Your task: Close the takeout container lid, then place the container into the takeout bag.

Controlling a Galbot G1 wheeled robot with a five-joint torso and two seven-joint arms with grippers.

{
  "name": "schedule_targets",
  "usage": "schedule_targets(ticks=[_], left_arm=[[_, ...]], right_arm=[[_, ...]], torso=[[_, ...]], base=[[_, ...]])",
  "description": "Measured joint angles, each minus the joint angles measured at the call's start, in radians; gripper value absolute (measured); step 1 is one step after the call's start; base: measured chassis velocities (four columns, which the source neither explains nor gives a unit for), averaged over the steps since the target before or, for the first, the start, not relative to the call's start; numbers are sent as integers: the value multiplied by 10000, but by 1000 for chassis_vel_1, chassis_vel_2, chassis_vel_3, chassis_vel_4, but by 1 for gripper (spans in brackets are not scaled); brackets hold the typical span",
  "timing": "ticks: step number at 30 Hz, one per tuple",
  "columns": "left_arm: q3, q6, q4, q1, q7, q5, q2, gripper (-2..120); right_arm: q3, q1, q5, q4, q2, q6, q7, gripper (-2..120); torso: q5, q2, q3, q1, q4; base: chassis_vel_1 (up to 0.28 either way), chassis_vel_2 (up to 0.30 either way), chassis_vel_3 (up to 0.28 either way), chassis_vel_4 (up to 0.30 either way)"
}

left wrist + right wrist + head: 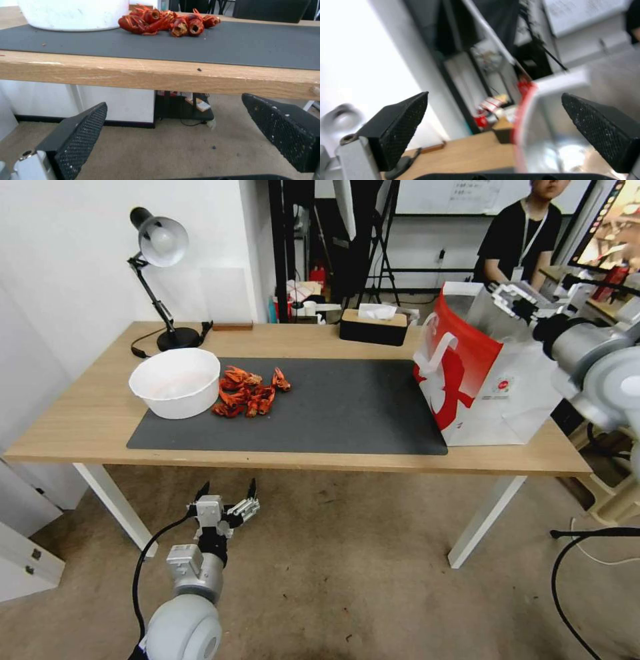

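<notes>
The red-and-white takeout bag [480, 380] stands open at the right end of the table, with its white loop handle on the side facing the mat. My right gripper [501, 297] hovers open at the bag's top opening with nothing between its fingers. The right wrist view looks past the open right gripper [495, 94] to the bag's red rim [521, 120] and silver foil lining. My left gripper [228, 489] hangs open below the table's front edge, also seen in the left wrist view [175, 100]. The takeout container and its lid are out of view.
A round white bowl [175, 382] sits on a dark mat [347, 407] beside a pile of red crayfish [248, 393]. A black tissue box [373, 325] and a desk lamp [160, 243] stand along the back. The wooden table edge [160, 77] lies just above my left gripper.
</notes>
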State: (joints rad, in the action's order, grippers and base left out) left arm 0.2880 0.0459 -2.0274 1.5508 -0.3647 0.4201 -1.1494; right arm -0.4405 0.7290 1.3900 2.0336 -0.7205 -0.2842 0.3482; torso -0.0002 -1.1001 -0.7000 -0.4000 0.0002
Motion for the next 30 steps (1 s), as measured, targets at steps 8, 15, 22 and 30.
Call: schedule_targets(ticks=[8,15,22,30], left_arm=[[377,496,-40,412,395,-3,-172,100],[411,460,-156,569,498,258,-184,100],[431,801,-43,548,738,100,-200,100],[374,1843,102,556,929,-118,-348,100]], right_arm=[[-454,2751,-3514,1162,168,1790,-2651,100],[-1917,5853,-5309,1897,-290,2983,-3555,100],[-3031,8218,-6235,2120,-1455,3810,-3923,100],[-2891,9971,-7297,1395,-3441,4954,-3724,100]], torso=[[3,0,2,1,-2],[4,0,2,1,-5],[1,0,1,3,-2],[6,-1,1,3,-3]], base=[[0,0,0,0],[0,0,0,0],[0,0,0,0],[0,0,0,0]])
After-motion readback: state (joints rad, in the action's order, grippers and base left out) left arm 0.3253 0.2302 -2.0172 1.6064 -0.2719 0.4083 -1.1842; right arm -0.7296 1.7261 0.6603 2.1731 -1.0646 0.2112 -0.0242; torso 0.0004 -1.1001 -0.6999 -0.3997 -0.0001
